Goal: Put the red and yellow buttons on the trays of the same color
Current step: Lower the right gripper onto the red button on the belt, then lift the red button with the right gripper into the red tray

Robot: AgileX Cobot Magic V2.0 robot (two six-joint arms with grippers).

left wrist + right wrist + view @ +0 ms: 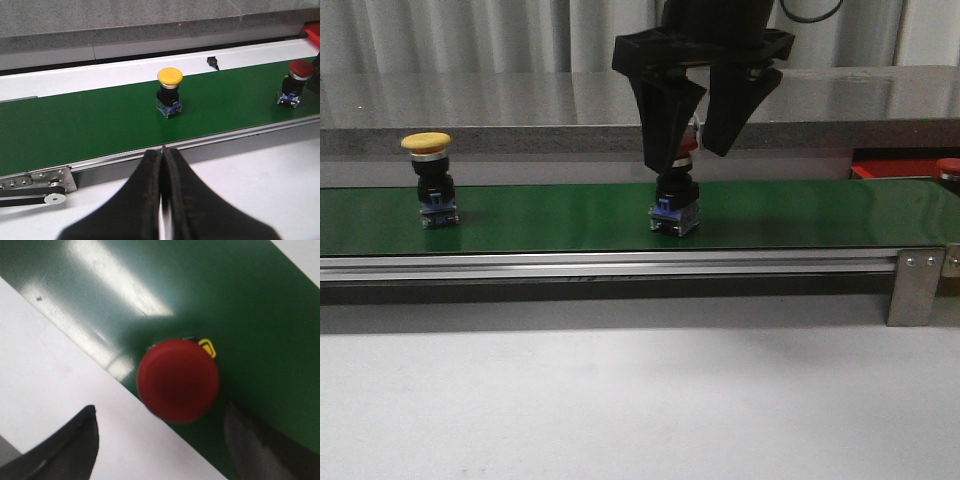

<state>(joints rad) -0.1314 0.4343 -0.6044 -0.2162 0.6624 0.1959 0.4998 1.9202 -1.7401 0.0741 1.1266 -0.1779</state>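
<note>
A glossy domed red button (677,196) on a dark cylindrical base stands upright on the matte green belt (560,215). The right gripper (685,150) hangs straight above, fingers spread either side, not touching. The left gripper (162,162) is clenched empty over the pale worktop (620,400). A yellow button (432,180) stands further left.

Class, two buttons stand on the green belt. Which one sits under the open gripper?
The red button, mid-belt, between the right gripper's fingers. The yellow button stands alone further left.
</note>
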